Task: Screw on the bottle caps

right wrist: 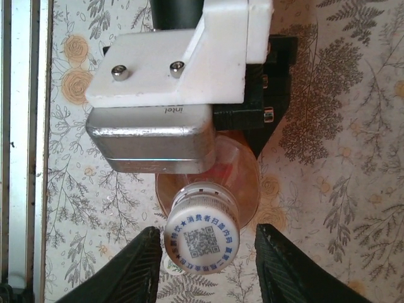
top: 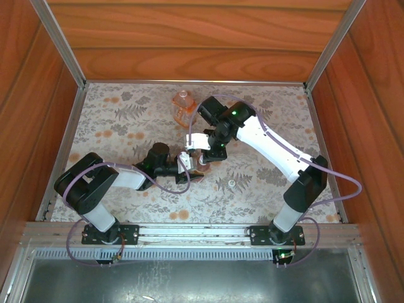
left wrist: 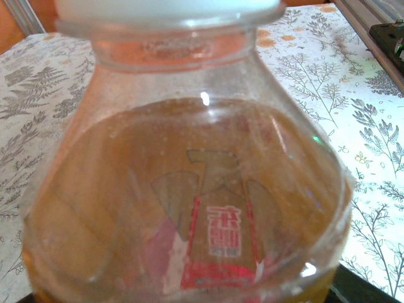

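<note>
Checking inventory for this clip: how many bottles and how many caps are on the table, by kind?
Bottles: 2 (gripped bottle, back bottle)
Caps: 2 (cap on gripped bottle, loose cap)
Total: 4

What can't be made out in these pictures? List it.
Left wrist: bottle cap cut off by the top edge.
Right wrist: held bottle mostly hidden by the left arm's camera; thread engagement under the cap unseen.
Top: loose cap too small for detail.
</note>
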Controlling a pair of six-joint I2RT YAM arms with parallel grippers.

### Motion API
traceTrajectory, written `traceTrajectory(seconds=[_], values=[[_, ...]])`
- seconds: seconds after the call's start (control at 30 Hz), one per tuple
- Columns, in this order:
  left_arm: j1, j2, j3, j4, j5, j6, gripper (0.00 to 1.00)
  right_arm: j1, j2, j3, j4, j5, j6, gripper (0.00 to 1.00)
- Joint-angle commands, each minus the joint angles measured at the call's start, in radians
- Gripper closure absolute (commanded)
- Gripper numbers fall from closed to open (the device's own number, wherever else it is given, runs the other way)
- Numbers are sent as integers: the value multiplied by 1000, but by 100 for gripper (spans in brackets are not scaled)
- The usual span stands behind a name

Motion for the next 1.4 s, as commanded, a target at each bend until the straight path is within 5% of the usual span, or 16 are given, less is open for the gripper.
traceTrajectory(seconds=[0.0,0.47,0.87,1.37], values=[[-3,0,-22,-76,-16,20,44,-2,14,21,-35,-25,-34,57],[-4,8,-18,-76,-18,11,44,0,20,7,-35,-23,-17,69],[7,21,12,-76,12,-102,44,19,-75,-117,83,20,27,71],[8,17,10,-76,28,-86,45,30,-117,-230,178,7,129,74]])
